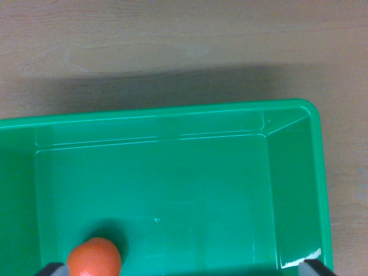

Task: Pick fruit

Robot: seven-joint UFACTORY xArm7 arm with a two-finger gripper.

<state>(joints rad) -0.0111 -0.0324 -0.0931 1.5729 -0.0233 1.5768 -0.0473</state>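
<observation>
A pale wooden table [172, 40] lies beyond a green plastic bin [172, 112], nothing blocking the bin. Inside the bin, an orange fruit [95, 259] rests on its floor near the wrist view's lower left. The gripper [185, 269] shows only two dark fingertips [53, 269] spread wide at the bin's lower corners, the left one just beside the fruit, holding nothing.

One orange fruit [94, 257], one green bin [172, 115], one wooden table [172, 40].
</observation>
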